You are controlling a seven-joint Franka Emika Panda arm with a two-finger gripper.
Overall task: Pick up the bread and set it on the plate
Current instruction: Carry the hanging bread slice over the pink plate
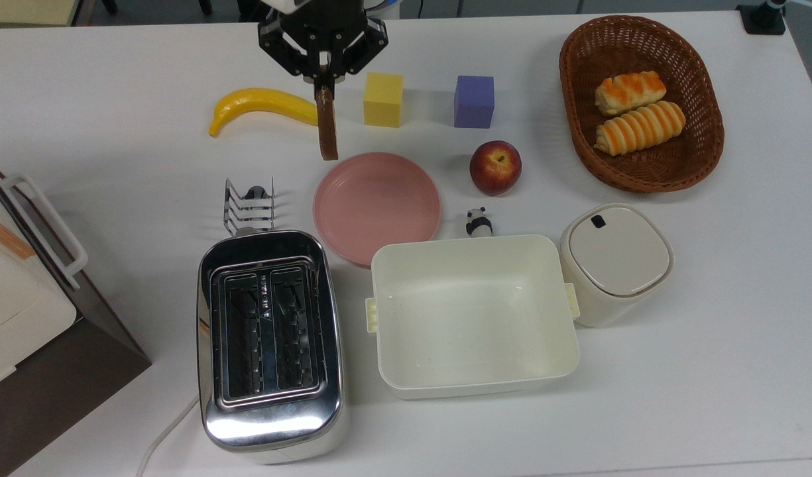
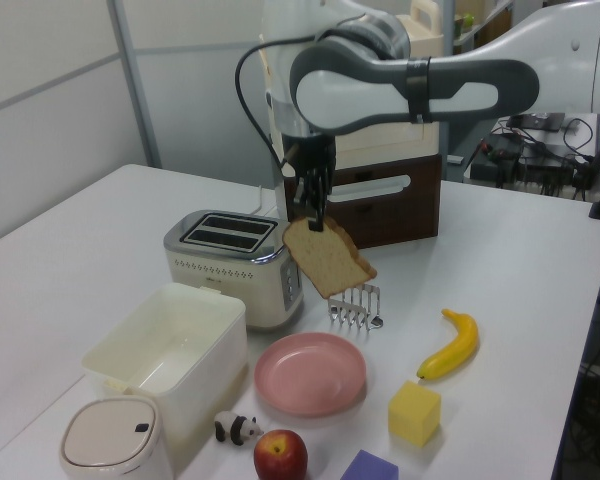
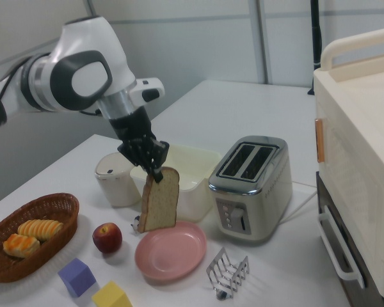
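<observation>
white table (image 1: 710,371), pale panelled walls (image 2: 50,110)

Bright even overhead light; soft faint shadows; glare on toaster (image 1: 270,424) chrome.

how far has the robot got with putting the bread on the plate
Done: the bread is out of the toaster, whose slots are empty. In hand: the gripper is shut on the slice's top edge, and the slice hangs in the air by the pink plate. Left: bring it over the plate, lower it and let go; the plate has nothing on it.
</observation>
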